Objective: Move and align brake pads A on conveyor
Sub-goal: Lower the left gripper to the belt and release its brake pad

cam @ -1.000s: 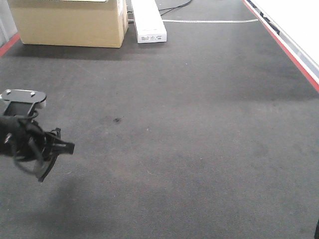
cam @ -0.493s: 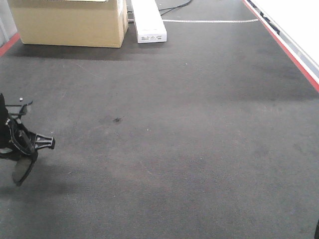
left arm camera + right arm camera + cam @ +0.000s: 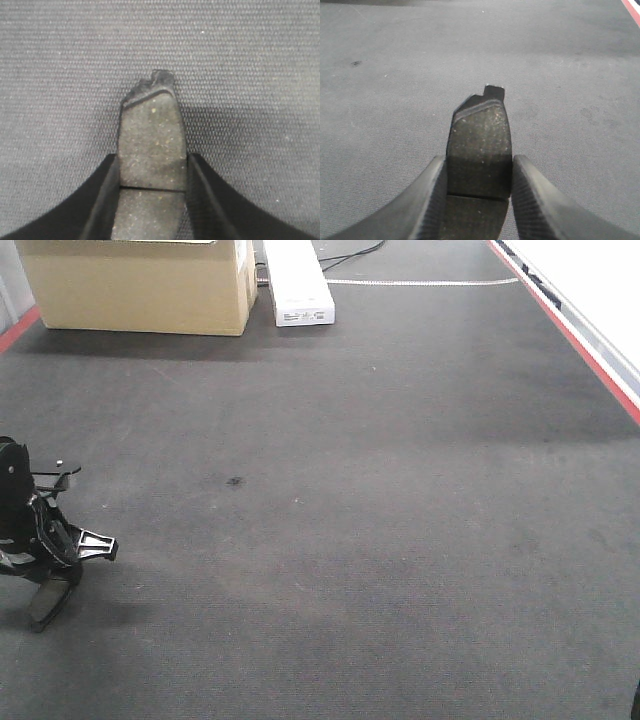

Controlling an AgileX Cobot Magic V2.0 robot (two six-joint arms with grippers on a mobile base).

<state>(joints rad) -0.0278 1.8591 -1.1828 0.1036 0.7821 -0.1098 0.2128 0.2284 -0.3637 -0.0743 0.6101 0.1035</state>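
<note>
A flat, dark grey-brown oblong brake pad (image 3: 151,135) is being clamped by the left gripper (image 3: 152,164) close to the rough charcoal-black conveyor belt (image 3: 400,490). A second pad (image 3: 481,135) is likewise being clamped by the right gripper (image 3: 479,165) above the belt. A tan cardboard box (image 3: 140,285) and a long white box (image 3: 296,285) are being supported at its far end.

My L gripper (image 3: 152,160) hangs low, jaws clamped on brake pad (image 3: 150,132); R gripper (image 3: 479,162) likewise clamps second pad (image 3: 480,132).
</note>
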